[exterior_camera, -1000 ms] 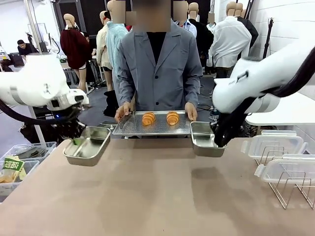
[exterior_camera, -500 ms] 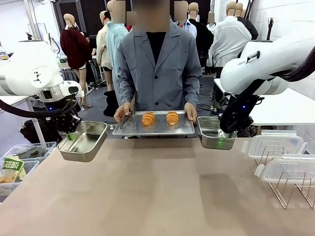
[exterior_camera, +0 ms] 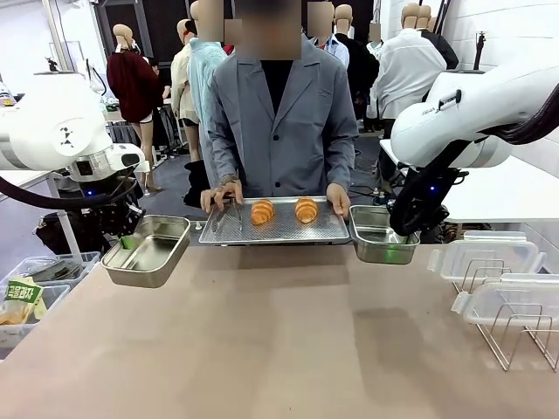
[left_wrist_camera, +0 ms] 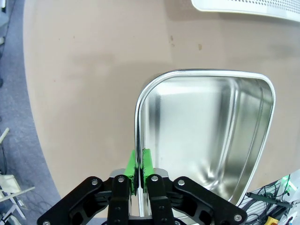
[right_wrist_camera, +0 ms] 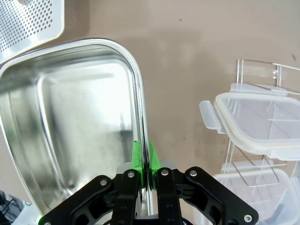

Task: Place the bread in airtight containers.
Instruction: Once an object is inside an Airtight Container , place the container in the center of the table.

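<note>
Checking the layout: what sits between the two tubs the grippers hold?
The perforated tray, carrying two croissants, lies between the left tub and the right tub, as the front view shows.

You have open passage across the near and middle table (exterior_camera: pixel 279 349). Along the far edge, the person-held tray (exterior_camera: pixel 278 231) fills the centre, with the left tub (exterior_camera: pixel 148 251) and right tub (exterior_camera: pixel 380 237) just beside it on either flank. At the right, the wire rack (exterior_camera: pixel 502 340) and its clear lids (exterior_camera: pixel 485 256) bar the way.
</note>
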You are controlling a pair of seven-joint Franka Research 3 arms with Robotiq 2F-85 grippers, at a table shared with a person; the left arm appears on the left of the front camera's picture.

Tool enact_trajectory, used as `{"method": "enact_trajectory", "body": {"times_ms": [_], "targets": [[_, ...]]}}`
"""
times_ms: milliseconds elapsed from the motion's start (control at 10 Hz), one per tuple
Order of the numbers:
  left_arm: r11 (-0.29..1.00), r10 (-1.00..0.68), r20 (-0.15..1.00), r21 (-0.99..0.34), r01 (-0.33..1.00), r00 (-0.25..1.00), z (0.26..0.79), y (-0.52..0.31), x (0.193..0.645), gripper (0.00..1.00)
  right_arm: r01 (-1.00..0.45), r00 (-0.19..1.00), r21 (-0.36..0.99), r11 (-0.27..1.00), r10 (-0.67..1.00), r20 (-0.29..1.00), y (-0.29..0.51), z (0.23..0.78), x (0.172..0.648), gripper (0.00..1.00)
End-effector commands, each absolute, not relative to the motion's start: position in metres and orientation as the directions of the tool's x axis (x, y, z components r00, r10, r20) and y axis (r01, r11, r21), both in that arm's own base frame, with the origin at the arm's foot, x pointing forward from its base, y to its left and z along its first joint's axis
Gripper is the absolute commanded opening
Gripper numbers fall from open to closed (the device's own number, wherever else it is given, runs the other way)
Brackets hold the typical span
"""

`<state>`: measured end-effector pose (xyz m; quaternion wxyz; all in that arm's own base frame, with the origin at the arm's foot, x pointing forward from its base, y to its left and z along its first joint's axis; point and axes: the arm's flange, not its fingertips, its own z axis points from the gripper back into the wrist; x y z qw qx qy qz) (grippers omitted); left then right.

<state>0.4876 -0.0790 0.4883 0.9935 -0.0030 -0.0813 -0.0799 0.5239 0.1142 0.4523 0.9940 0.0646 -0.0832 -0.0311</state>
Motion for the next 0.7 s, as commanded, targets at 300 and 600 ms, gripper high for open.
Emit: {"method": "enact_trajectory", "body": {"times_ms": [300, 600], "targets": [[0.987, -0.162, 0.169, 0.016, 0.162, 0.972, 0.4910, -0.0779, 0.4871, 0.00, 0.045, 0.980, 0.153, 0.987, -0.073, 0.183, 0.1145, 0.4516, 0.5192, 0.00], [0.987, -0.162, 0.169, 0.016, 0.162, 0.972, 0.4910, -0.0779, 0.4871, 0.00, 0.045, 0.980, 0.153, 0.987, -0.073, 0.183, 0.1145, 0.4516, 0.5192, 0.00]]}}
